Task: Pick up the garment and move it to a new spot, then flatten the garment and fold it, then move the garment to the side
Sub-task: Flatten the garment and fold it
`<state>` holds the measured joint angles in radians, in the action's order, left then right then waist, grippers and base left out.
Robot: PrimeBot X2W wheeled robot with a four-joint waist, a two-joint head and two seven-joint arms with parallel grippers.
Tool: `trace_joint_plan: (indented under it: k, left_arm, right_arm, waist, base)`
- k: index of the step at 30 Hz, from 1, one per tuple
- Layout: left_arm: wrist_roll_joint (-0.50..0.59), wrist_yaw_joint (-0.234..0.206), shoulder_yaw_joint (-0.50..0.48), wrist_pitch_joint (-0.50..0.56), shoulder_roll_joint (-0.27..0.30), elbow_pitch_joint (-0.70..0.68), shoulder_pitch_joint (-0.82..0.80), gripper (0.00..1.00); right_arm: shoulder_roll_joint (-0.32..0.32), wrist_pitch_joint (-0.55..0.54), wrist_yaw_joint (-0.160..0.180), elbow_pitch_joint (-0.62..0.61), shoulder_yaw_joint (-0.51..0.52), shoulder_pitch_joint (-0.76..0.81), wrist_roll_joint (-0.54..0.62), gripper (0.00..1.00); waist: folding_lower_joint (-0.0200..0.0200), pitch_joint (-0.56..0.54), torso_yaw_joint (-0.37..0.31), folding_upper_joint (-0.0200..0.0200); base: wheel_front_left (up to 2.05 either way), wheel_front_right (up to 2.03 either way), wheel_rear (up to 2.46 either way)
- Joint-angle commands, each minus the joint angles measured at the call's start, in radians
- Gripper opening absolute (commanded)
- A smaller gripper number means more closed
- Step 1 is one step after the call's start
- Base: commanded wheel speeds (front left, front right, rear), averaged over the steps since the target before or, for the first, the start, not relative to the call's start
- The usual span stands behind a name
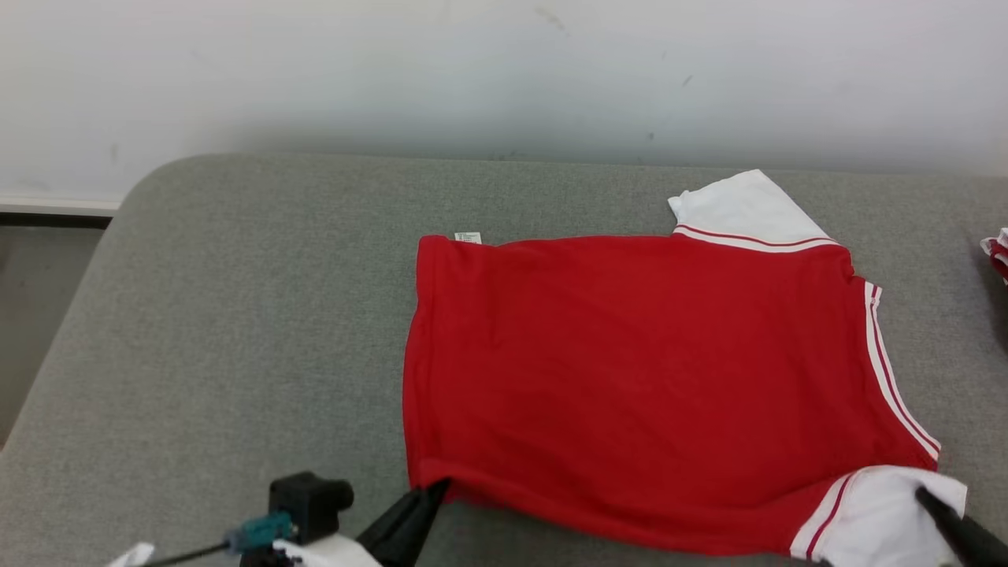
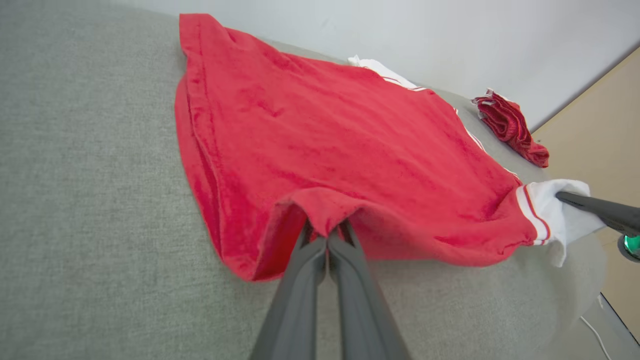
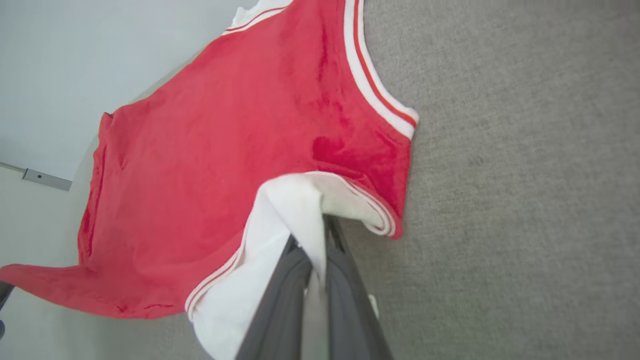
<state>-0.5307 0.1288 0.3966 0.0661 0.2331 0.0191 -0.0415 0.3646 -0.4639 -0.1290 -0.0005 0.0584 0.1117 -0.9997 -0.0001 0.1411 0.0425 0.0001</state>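
A red garment (image 1: 630, 378) with white sleeves and white-red trim lies spread on the grey cushioned surface (image 1: 236, 315). My left gripper (image 1: 438, 487) is shut on the garment's near left hem corner, and in the left wrist view that gripper (image 2: 327, 236) pinches a raised fold of red cloth (image 2: 325, 205). At the lower right my right gripper (image 1: 923, 494) is shut on the near white sleeve (image 1: 874, 512). The right wrist view has the right gripper (image 3: 320, 225) with white sleeve cloth (image 3: 285, 210) caught between its fingers. The far white sleeve (image 1: 740, 209) lies flat at the back.
A second red and white cloth (image 2: 510, 125) lies bunched at the surface's far right edge (image 1: 996, 252). A pale wall (image 1: 472, 71) runs behind the surface. Bare grey surface stretches to the left of the garment. Floor (image 1: 24, 315) shows past the left edge.
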Motion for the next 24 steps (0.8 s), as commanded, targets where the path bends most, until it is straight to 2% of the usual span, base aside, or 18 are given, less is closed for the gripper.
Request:
trace_joint_plan:
  k: [1, 5, 9, 17, 18, 19, 20, 21, 22, 23, 24]
  left_arm:
    - [-0.015, 0.002, 0.000, 0.016, 0.012, 0.002, -0.021, 0.00]
    - [-0.046, 0.002, -0.006, 0.075, 0.027, 0.025, -0.117, 0.00]
    - [-0.048, -0.001, -0.002, 0.110, 0.015, 0.071, -0.188, 0.00]
    - [-0.026, -0.005, 0.003, 0.071, -0.018, 0.203, -0.291, 0.00]
    - [-0.021, -0.005, 0.005, 0.065, -0.020, 0.216, -0.302, 0.00]
    - [-0.018, -0.006, 0.007, 0.058, -0.023, 0.229, -0.313, 0.00]
    - [-0.012, -0.012, 0.005, 0.050, -0.027, 0.240, -0.322, 0.02]
    - [-0.007, -0.013, 0.004, 0.043, -0.029, 0.252, -0.330, 0.12]
    - [-0.003, -0.014, 0.006, 0.036, -0.031, 0.262, -0.337, 0.16]
    - [-0.001, -0.014, 0.007, 0.026, -0.033, 0.272, -0.343, 0.25]
    - [0.002, -0.019, 0.004, 0.016, -0.036, 0.280, -0.349, 0.44]
  right_arm:
    - [0.000, -0.018, -0.003, 0.003, 0.012, -0.035, 0.010, 0.00]
    - [-0.025, -0.126, -0.003, 0.016, 0.052, -0.147, 0.052, 0.00]
    - [-0.041, -0.212, -0.003, 0.011, 0.071, -0.248, 0.132, 0.00]
    - [-0.074, -0.268, -0.003, 0.048, 0.066, -0.386, 0.267, 0.01]
    - [-0.075, -0.271, -0.003, 0.049, 0.060, -0.396, 0.280, 0.06]
    - [-0.078, -0.271, -0.003, 0.050, 0.055, -0.403, 0.287, 0.23]
    - [-0.078, -0.269, -0.003, 0.052, 0.052, -0.406, 0.294, 0.83]
    - [-0.078, -0.265, -0.003, 0.052, 0.050, -0.410, 0.300, 1.00]
    - [-0.079, -0.257, -0.003, 0.052, 0.049, -0.414, 0.305, 1.00]
    - [-0.080, -0.249, -0.003, 0.051, 0.049, -0.418, 0.310, 1.00]
    - [-0.078, -0.241, -0.003, 0.049, 0.046, -0.419, 0.314, 1.00]
  waist:
    - [0.0001, 0.004, 0.003, -0.0001]
    - [0.0001, 0.027, 0.006, -0.0001]
    - [0.0001, 0.052, 0.010, -0.0001]
    - [0.0001, 0.090, 0.019, -0.0001]
    - [0.0001, 0.094, 0.020, -0.0001]
    - [0.0001, 0.097, 0.022, -0.0001]
    - [0.0001, 0.099, 0.022, -0.0001]
    - [0.0001, 0.101, 0.022, -0.0001]
    - [0.0001, 0.103, 0.022, -0.0001]
    - [0.0001, 0.105, 0.022, -0.0001]
    - [0.0001, 0.106, 0.021, -0.0001]
  base:
    - [0.00, 0.00, 0.00]
    - [0.00, 0.00, 0.00]
    - [0.00, 0.00, 0.00]
    - [0.00, 0.00, 0.00]
    - [0.00, 0.00, 0.00]
    - [0.00, 0.00, 0.00]
    - [0.00, 0.00, 0.00]
    - [0.00, 0.00, 0.00]
    - [0.00, 0.00, 0.00]
    - [0.00, 0.00, 0.00]
    - [0.00, 0.00, 0.00]
